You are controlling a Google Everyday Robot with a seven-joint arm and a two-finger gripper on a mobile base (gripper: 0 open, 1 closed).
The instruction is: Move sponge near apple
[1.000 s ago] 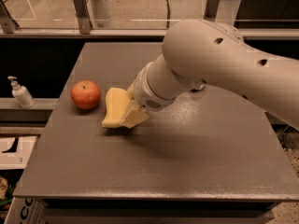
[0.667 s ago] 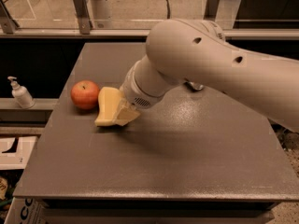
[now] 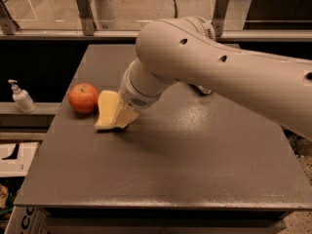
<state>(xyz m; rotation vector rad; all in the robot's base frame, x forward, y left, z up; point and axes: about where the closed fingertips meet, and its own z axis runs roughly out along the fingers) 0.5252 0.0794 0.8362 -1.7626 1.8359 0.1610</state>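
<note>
The red-orange apple (image 3: 83, 97) sits on the dark table (image 3: 170, 169) near its left edge. The pale yellow sponge (image 3: 107, 107) is right beside the apple on its right side, tilted, with its lower edge on or just above the table. My gripper (image 3: 118, 119) reaches down from the big white arm (image 3: 204, 67) and is shut on the sponge; a pale yellow finger (image 3: 127, 117) shows at the sponge's right side. The arm hides the rest of the gripper.
A small part of a silvery can (image 3: 204, 89) shows behind the arm at mid table. A white pump bottle (image 3: 22, 97) stands on a ledge left of the table. Rails and posts run along the back edge.
The gripper has carried the sponge to the left, from a small gap away to right beside the apple. The apple has moved slightly to the left.
</note>
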